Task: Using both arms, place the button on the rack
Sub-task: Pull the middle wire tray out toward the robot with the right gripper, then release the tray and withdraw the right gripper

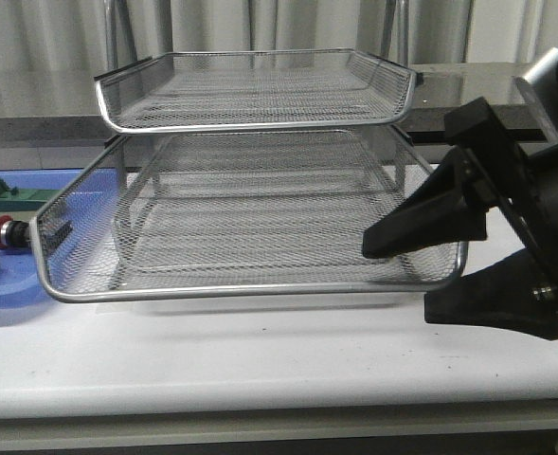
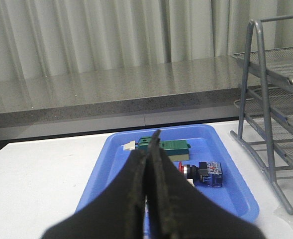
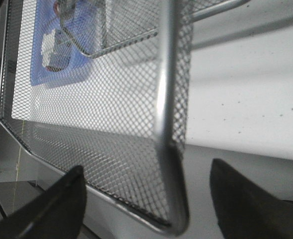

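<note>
While my right gripper (image 3: pixel 146 199) stands apart around the rack's (image 1: pixel 260 289) pulled-out tray rim, my left gripper (image 2: pixel 148 149) is together, button (image 2: pixel 202 171) beyond.

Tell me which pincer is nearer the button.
Left. The left pincer, shut, hovers well above and back from the button in the blue tray. The right pincer is open around the rack's pulled-out tray rim, across the rack.

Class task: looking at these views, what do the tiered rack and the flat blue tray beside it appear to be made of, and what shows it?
The rack: apparently silver metal, with fine see-through wire mesh and shiny rims that catch highlights. The blue tray: probably moulded plastic, given its uniform opaque colour, smooth surface and rounded raised lip.
</note>
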You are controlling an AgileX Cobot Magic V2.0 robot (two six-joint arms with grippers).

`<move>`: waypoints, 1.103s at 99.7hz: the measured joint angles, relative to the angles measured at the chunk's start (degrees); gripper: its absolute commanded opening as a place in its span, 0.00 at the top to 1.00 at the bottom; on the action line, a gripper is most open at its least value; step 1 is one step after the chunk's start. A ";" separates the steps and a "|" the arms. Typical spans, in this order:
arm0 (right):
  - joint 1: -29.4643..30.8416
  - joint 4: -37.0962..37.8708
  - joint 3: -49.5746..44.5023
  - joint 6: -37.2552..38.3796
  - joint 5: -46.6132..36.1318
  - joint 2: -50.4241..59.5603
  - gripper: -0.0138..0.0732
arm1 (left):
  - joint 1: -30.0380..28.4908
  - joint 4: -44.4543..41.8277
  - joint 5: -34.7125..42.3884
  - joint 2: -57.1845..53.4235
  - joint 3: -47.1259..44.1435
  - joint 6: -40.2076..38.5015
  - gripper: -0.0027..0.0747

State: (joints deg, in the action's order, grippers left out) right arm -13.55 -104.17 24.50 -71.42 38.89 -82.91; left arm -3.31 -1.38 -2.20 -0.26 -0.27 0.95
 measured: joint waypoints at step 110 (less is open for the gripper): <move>0.00 108.05 21.10 78.18 13.33 35.59 0.16 | 0.00 0.00 0.00 0.00 0.00 0.00 0.99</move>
State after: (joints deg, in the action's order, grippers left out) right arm -13.55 3.87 45.59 6.76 52.22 -47.32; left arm -3.31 -1.38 -2.20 -0.26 -0.27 0.95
